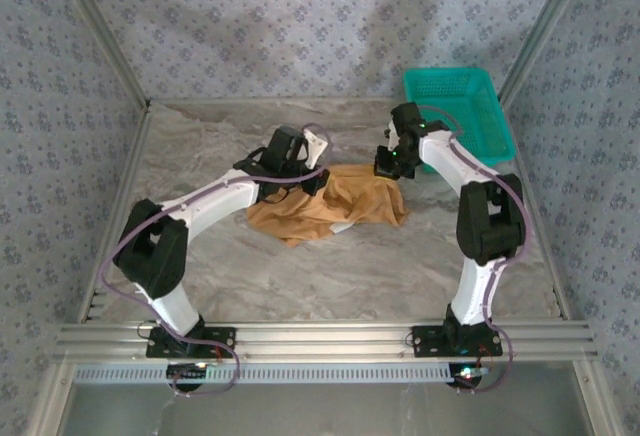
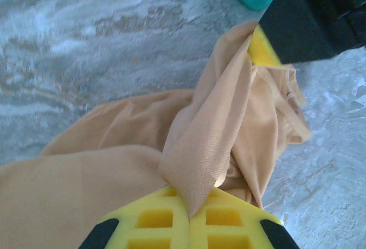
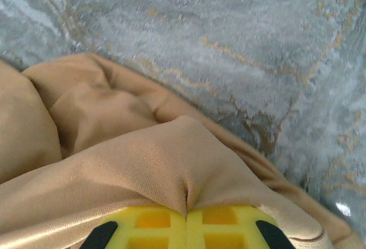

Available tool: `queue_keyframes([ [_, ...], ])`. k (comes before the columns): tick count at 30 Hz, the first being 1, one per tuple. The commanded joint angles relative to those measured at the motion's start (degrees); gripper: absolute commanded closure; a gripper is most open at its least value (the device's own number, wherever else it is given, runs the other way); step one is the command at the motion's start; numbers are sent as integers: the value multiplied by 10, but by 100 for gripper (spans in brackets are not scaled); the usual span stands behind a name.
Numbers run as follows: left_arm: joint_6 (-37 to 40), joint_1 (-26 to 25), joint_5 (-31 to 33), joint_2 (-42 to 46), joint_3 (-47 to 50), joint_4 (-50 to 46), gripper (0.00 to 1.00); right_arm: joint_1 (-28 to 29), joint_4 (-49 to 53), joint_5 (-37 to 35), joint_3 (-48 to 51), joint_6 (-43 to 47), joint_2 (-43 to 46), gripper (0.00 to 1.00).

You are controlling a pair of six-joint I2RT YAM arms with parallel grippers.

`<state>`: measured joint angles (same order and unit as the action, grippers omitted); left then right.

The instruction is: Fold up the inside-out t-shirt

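**Item 1: left gripper** [image 2: 190,217]. Its jaws are standing fully closed. The yellow pads [image 2: 177,235] are pressing together and pinching a peaked fold of the inside-out t-shirt [image 2: 103,169]. The pinched cloth is running out ahead of the fingertips as a twisted ridge toward the other gripper.

**Item 2: right gripper** [image 3: 187,217]. Its jaws are likewise meeting, and they are clamping a tuck of the same tan cloth. The fabric is puckering into the seam between its pads. In the left wrist view this gripper is appearing ahead and to the right of the left fingertips, as a black body with one yellow pad touching the far end of the ridge. A hemmed edge of the shirt is hanging just beside that pad.

**Item 3: inside-out t-shirt.** It is lying crumpled on the worktop [image 1: 350,276] between the two grippers. In the top external view it is spreading from beneath them toward the arm bases. The left gripper is gripping the shirt at its left far edge and the right gripper at its right far edge.

**Item 4: teal basket** [image 1: 440,73]. It is sitting on the worktop beyond and to the right of the right gripper, near the shirt but apart from it.

**Item 5: worktop.** The grey marbled surface with tan veins is lying bare ahead of the right gripper.
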<state>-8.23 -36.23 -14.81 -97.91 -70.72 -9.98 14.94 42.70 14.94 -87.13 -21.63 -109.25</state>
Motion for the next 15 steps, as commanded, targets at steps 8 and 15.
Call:
queue_keyframes([
  [8,-66,28,-31,-5,10,15,100,88,12,-88,57,-17,106,71],
  [15,-69,29,-33,-1,11,9,100,164,-98,13,91,-66,72,85],
])
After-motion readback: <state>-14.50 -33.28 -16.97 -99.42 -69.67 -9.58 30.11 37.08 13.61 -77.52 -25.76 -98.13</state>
